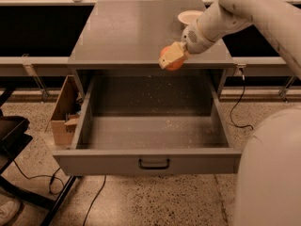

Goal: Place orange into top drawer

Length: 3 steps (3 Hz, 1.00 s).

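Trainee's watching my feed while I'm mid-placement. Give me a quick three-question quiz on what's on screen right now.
1. Pick one. The gripper hangs: A over the white bowl; B at the cabinet top's front edge, by the back of the open top drawer; C beside the cardboard box.
2. Name what the gripper is shut on.
3. True or false: the drawer's front bears two handles.

Key: 1 B. 2 The orange. 3 False: one black handle, at the centre.
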### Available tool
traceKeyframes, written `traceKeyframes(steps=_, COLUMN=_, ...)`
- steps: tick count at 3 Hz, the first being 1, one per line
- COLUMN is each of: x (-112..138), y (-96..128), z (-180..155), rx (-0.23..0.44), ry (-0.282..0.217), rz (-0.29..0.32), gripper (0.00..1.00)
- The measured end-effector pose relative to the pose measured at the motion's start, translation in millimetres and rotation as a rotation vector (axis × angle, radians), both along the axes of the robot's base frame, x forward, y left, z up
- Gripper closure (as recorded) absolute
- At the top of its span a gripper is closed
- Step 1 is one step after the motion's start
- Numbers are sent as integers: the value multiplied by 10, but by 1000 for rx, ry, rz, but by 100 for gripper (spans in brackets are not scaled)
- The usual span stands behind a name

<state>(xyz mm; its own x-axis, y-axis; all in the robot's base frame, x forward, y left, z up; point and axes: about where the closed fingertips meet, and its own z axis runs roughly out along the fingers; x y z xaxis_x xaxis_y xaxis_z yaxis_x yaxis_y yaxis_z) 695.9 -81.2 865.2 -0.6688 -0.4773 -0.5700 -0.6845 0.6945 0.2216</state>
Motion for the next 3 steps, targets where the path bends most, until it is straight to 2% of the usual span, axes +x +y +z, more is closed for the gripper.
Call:
traceKeyframes(steps=1, x=-313, y=-141, z=-928, rx=93, ry=185, rz=-8, gripper=100)
traceKeyframes(steps=2, x=-512, y=-161, z=-1638, rx=129, ry=264, rz=-48, gripper=100)
traceKeyframes(steps=3, x=-504, y=-109, z=-2161, rx=129, ry=270, rz=-68, gripper=100)
